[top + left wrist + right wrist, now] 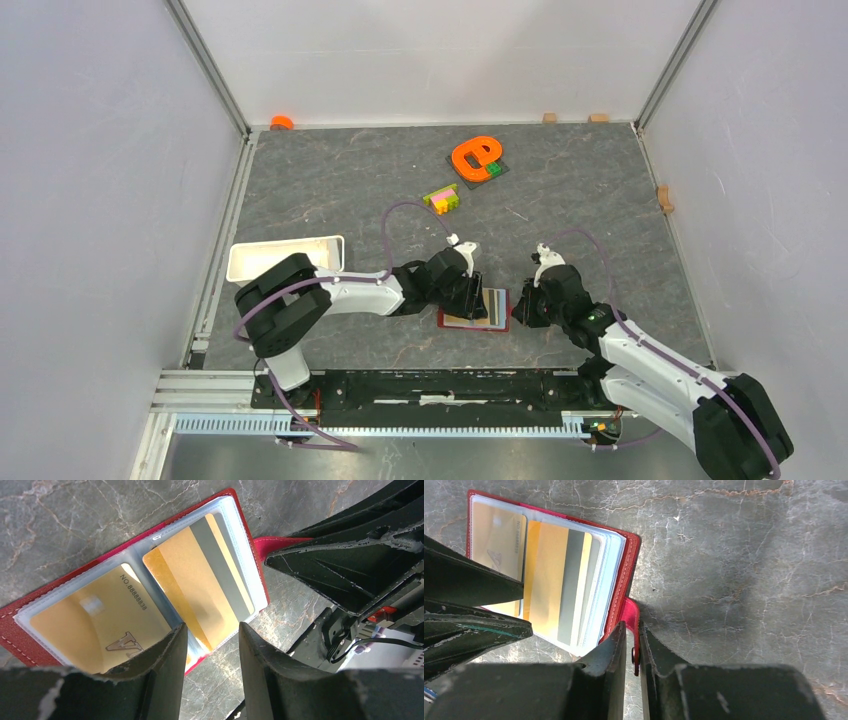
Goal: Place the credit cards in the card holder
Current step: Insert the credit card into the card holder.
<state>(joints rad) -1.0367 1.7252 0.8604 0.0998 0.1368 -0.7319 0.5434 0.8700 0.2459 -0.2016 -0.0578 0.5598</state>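
The card holder is a red wallet lying open on the table, clear sleeves up; it also shows in the top view. A tan-orange card with printed numbers sits in its left sleeve. A second tan-orange card with a grey stripe sits in the right sleeve. I cannot make out a light blue card; the sleeve edges look pale blue. My left gripper is open over the wallet's near edge, one finger over the left page. My right gripper is shut on the red snap tab at the wallet's right side.
A white tray stands just behind the left arm. An orange e-shaped toy and a small stack of coloured bricks lie further back. Small wooden blocks sit along the back and right walls.
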